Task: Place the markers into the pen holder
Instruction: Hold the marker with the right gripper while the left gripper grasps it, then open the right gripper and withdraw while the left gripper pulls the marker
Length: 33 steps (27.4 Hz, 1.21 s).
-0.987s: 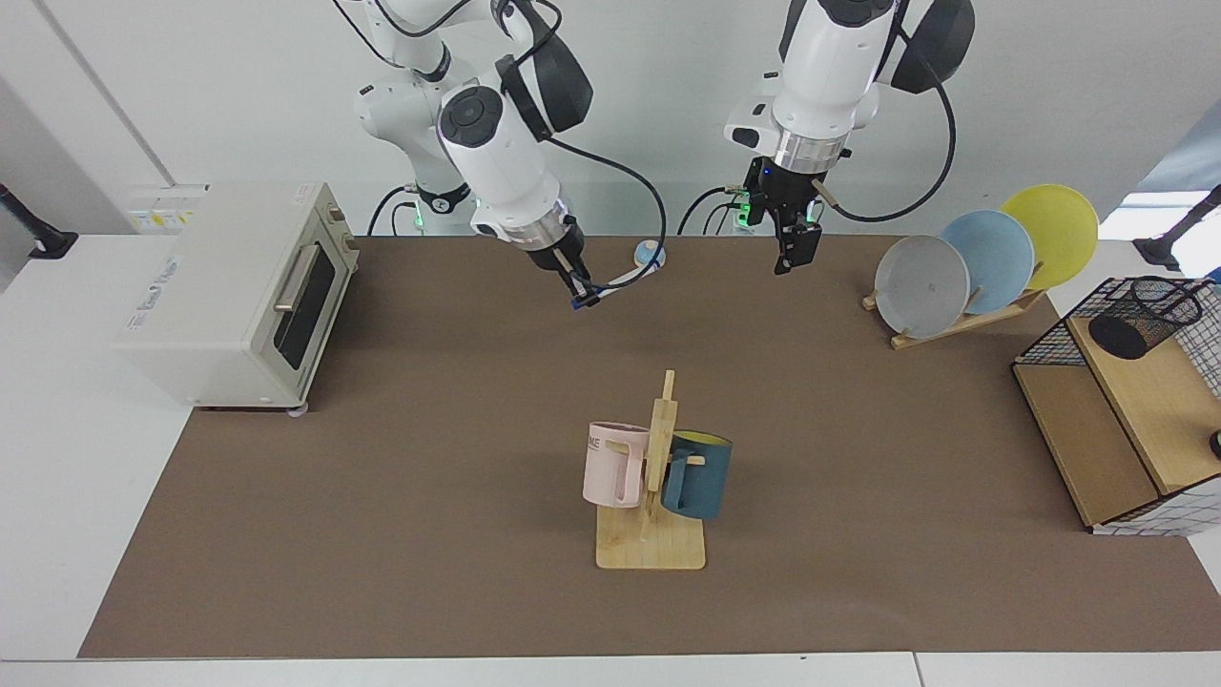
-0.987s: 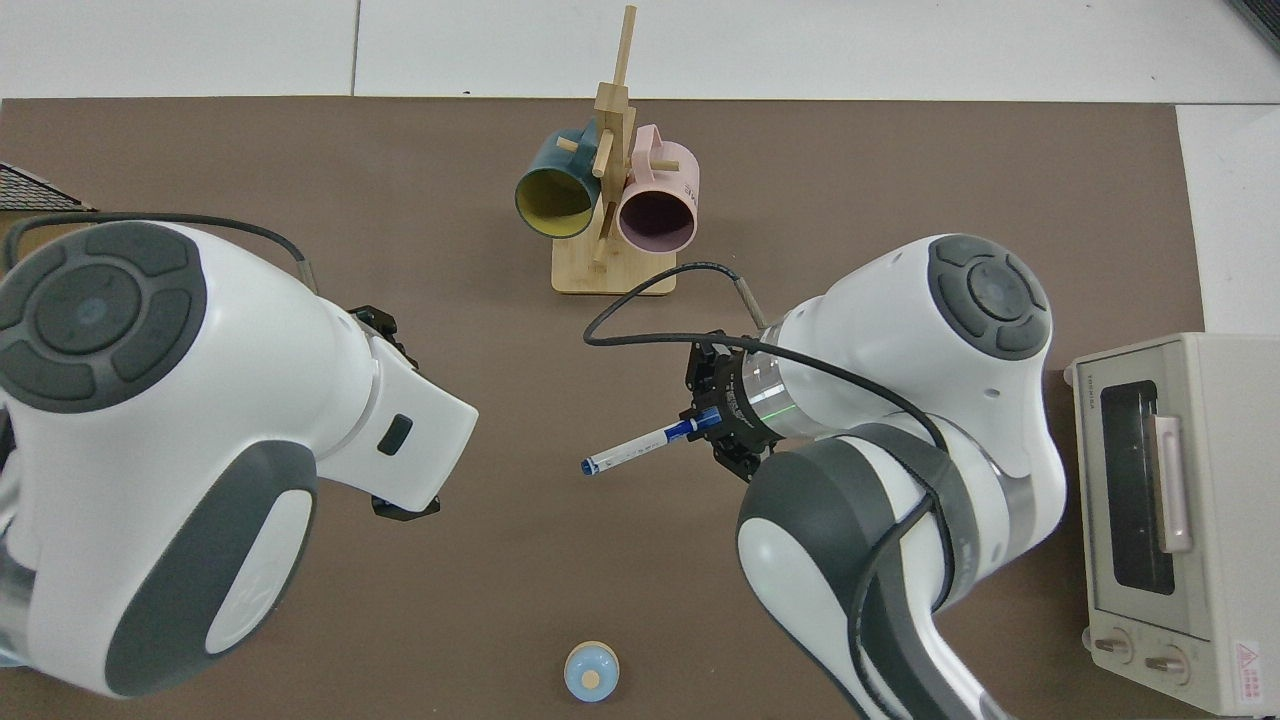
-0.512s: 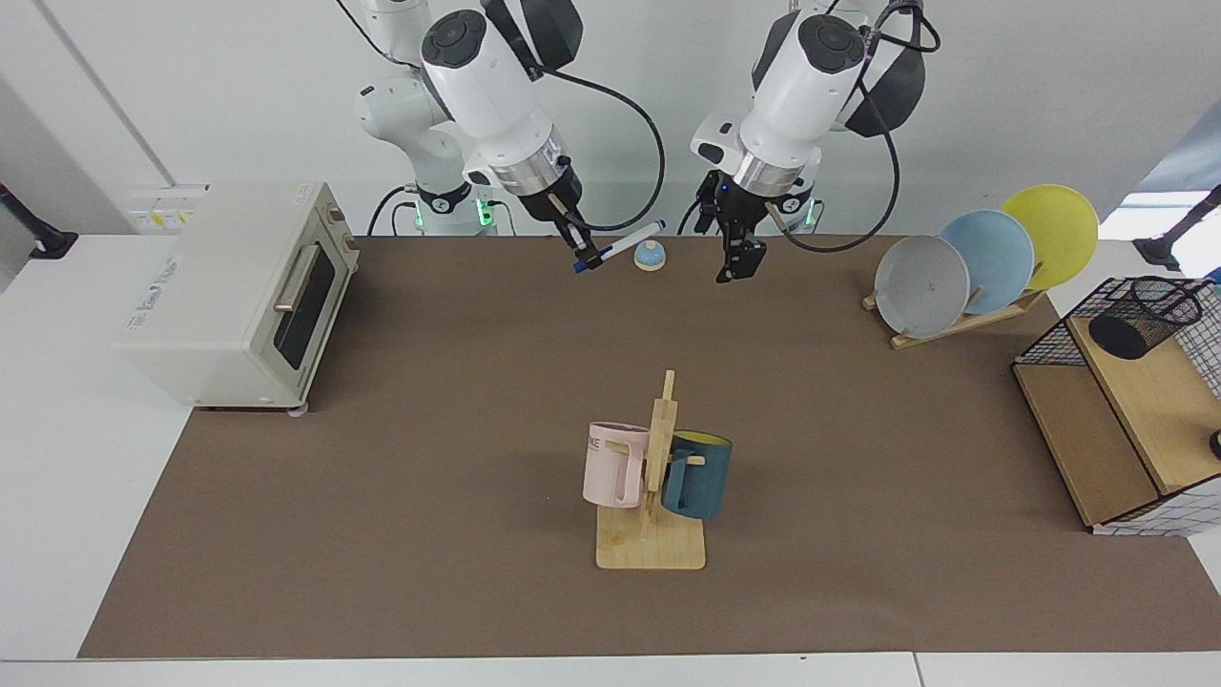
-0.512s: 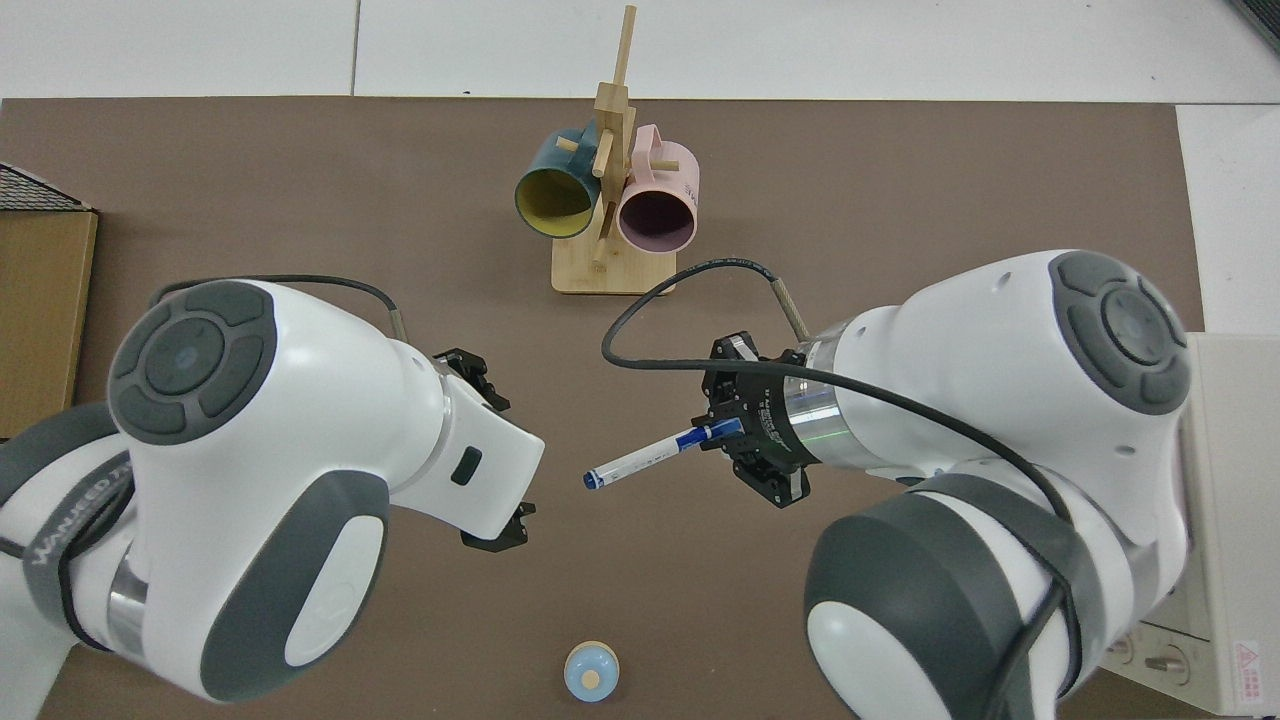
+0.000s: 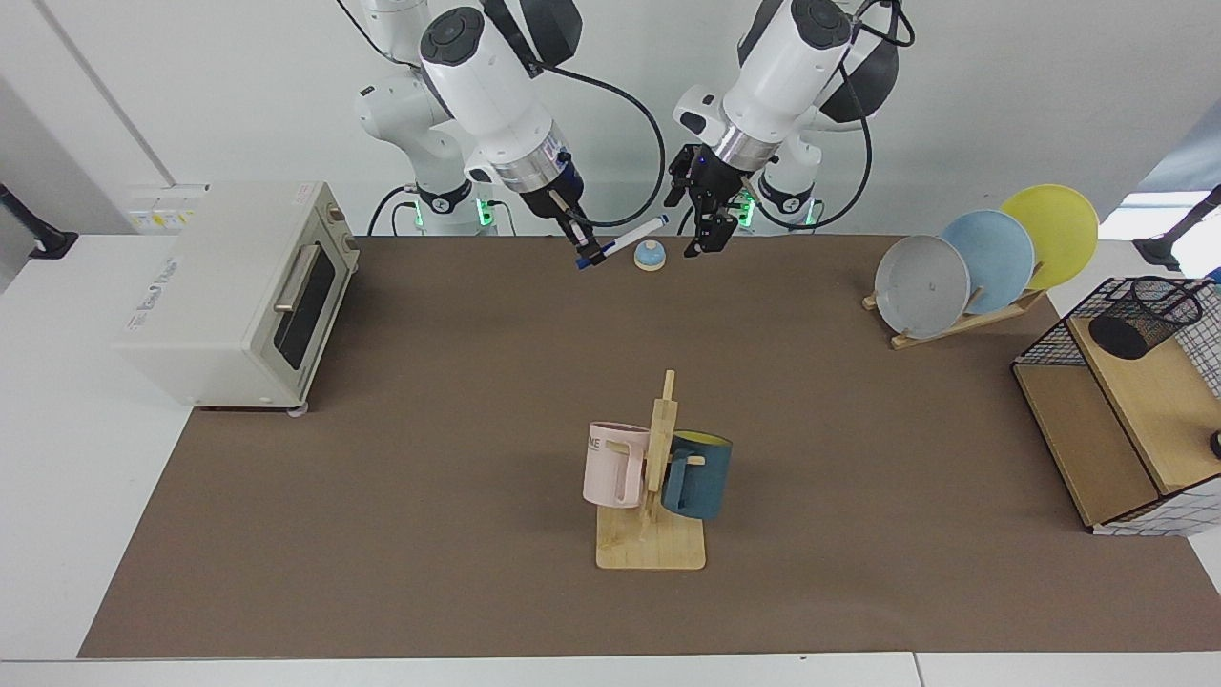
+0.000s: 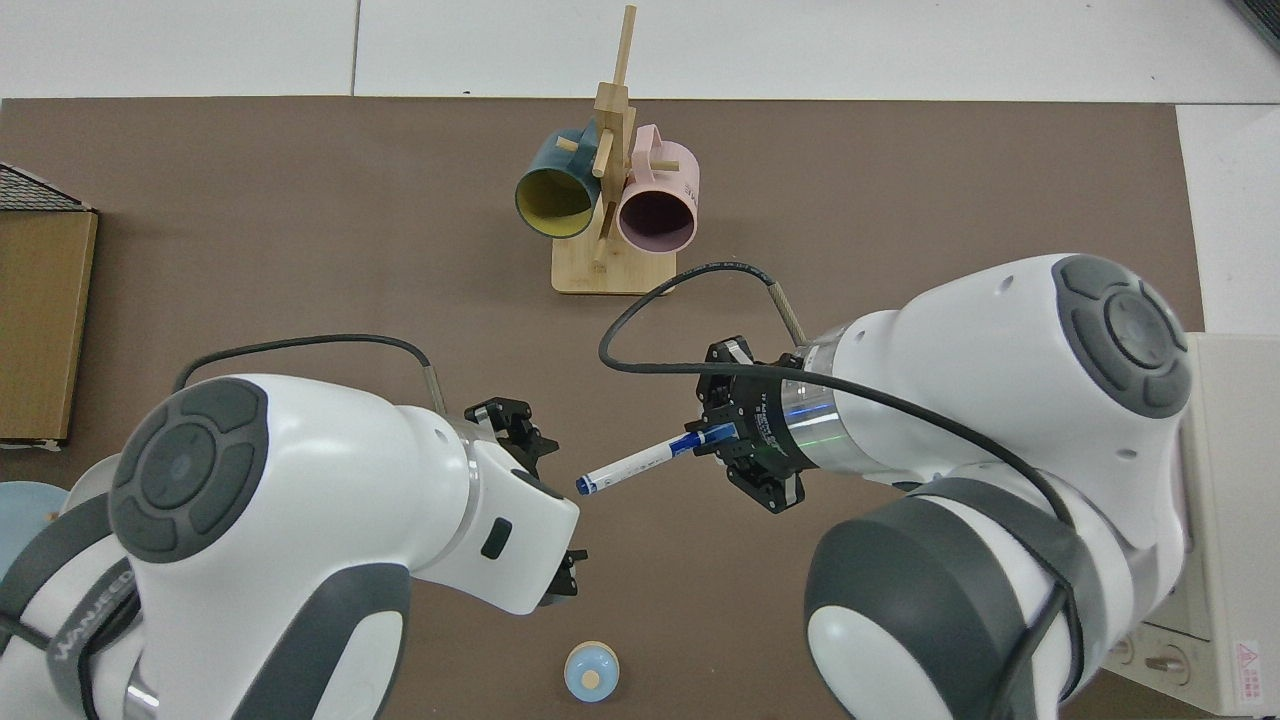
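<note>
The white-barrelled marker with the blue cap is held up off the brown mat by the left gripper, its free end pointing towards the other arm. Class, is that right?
Not quite: the right gripper holds the white-barrelled marker with the blue cap, not the left. The facing view shows that arm rising from the base at the view's left. The rest stands: the marker is off the brown mat, pointing towards the left gripper.

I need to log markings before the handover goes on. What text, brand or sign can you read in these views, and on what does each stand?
"ME": end of a word on the pink mug, the rest hidden.
"WANJEED", partly cut off: on an arm's dark cover in the top view.
Red warning triangle: on the toaster oven; its print and the oven-top label are too small.
Marker label: unreadable.
</note>
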Motion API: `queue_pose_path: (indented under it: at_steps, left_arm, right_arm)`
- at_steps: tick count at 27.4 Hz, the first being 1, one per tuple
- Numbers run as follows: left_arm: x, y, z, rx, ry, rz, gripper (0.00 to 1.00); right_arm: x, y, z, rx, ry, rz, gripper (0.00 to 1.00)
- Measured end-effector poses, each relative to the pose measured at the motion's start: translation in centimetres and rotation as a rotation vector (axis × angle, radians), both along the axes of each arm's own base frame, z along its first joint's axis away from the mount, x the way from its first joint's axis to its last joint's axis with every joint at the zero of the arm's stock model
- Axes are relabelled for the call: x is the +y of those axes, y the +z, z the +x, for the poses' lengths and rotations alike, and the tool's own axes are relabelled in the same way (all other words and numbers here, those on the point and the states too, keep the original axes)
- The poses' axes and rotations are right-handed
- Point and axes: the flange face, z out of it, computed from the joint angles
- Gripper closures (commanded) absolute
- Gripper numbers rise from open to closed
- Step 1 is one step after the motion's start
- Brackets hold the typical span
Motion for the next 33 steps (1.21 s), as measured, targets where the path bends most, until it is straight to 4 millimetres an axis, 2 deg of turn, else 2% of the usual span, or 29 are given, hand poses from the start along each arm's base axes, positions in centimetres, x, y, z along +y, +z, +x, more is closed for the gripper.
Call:
queue_pose_path:
  at_steps: [5,7,9,11,13,16,19,20,21,23,24,25,27,33]
  left_arm:
    - [-1.8,0.5,-0.6,-0.038,0.026,-0.017,0.04]
    - [-2.0,0.6,-0.5,-0.052,0.034,-0.026,0.12]
    - [-2.1,0.8,-0.4,-0.058,0.041,-0.039,0.27]
    - [-2.2,0.9,-0.4,-0.06,0.045,-0.05,0.46]
    - [-2.5,0.9,-0.5,-0.066,0.045,-0.057,0.58]
    - [-2.8,1.1,-0.5,-0.081,0.047,-0.068,0.82]
    - [-2.8,1.5,-0.4,-0.094,0.05,-0.075,0.96]
    - [-2.7,1.5,-0.2,-0.097,0.054,-0.077,1.0]
    - [-2.6,1.5,0.0,-0.101,0.059,-0.078,1.0]
    - [-2.4,1.5,0.2,-0.104,0.066,-0.082,1.0]
    - [-2.4,1.5,0.2,-0.105,0.065,-0.082,1.0]
    - [-2.5,1.6,0.1,-0.105,0.063,-0.083,1.0]
    - [-2.7,1.6,-0.1,-0.105,0.058,-0.083,1.0]
    - [-2.9,1.6,-0.3,-0.102,0.053,-0.08,1.0]
  right_arm:
    - [0.5,0.0,-0.2,-0.003,0.006,0.005,1.0]
    - [0.6,0.0,-0.3,-0.004,0.008,0.005,1.0]
    - [0.7,0.0,-0.3,-0.003,0.009,0.006,1.0]
    - [0.7,0.0,-0.3,-0.003,0.009,0.005,1.0]
    - [0.7,0.0,-0.3,-0.003,0.009,0.005,1.0]
    - [0.7,0.0,-0.3,-0.003,0.009,0.005,1.0]
    - [0.7,-0.1,-0.3,-0.001,0.009,0.004,1.0]
    - [0.6,-0.1,-0.4,0.0,0.01,0.004,0.79]
    - [0.6,0.0,-0.4,0.001,0.01,0.005,0.65]
    - [0.6,0.0,-0.4,0.003,0.001,0.006,0.64]
    - [0.7,0.0,-0.4,0.004,0.001,0.006,0.61]
    - [0.7,-0.1,-0.4,0.004,0.0,0.006,0.5]
    - [0.6,-0.2,-0.4,0.005,0.0,0.005,0.01]
    - [0.6,-0.4,-0.4,0.006,0.003,0.001,0.0]
